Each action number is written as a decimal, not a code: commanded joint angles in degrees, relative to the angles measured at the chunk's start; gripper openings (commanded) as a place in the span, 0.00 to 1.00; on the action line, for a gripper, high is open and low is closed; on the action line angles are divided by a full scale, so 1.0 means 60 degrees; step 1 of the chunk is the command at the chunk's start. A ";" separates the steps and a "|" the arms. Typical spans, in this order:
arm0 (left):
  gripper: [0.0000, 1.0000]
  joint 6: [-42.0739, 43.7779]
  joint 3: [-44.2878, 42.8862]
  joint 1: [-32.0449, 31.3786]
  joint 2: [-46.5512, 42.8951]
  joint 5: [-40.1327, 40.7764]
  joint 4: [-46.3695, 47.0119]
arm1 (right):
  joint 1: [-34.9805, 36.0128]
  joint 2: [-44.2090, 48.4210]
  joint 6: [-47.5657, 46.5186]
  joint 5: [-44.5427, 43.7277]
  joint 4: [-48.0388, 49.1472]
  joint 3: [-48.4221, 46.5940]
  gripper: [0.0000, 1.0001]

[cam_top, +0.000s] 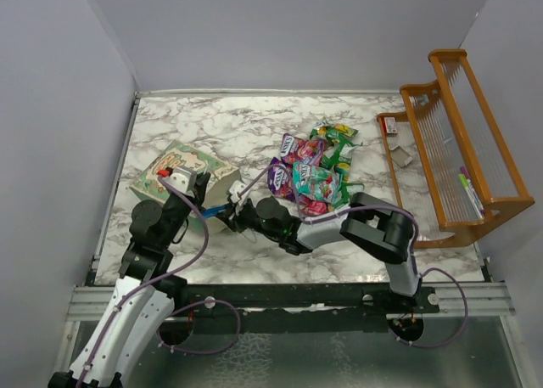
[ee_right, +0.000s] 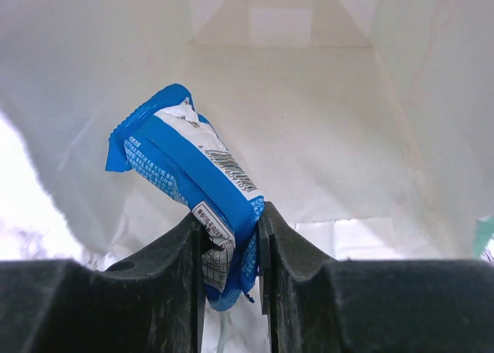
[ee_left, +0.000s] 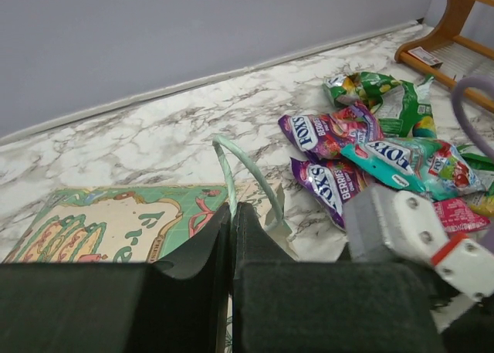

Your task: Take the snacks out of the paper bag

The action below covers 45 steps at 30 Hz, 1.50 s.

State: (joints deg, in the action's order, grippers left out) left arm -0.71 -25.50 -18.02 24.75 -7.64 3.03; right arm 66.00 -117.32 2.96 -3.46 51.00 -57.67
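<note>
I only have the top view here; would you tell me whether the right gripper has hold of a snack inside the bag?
Observer: Yes, the right gripper is shut on a blue packet, pinching its lower end.
Operator: Thank you. Is the packet out of the bag yet?
Observer: No. In the right wrist view, the cream inner walls of the bag show around it.
Operator: And what is the left gripper doing?
Observer: The left gripper is shut, seemingly pinching the bag's green handle.
</note>
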 commanded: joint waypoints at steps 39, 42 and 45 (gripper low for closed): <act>0.00 -0.3146 -0.2925 0.1034 0.3617 0.3825 -0.0307 | -0.4602 0.7852 0.1710 -0.3328 -0.6181 0.2434 0.20; 0.00 -0.3265 -0.2304 0.1083 0.3049 0.3646 -0.0474 | -0.4694 0.7662 0.1720 -0.3291 -0.6196 0.2397 0.20; 0.00 -0.3261 -0.2125 0.1086 0.2547 0.3338 -0.0559 | -0.4829 0.7436 0.1835 -0.3247 -0.6316 0.2297 0.20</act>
State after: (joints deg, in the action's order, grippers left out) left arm -18.98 -38.81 -11.75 44.40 12.25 0.32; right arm 38.17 -70.85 12.45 -24.32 14.33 -41.89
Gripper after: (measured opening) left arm 0.021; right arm 0.261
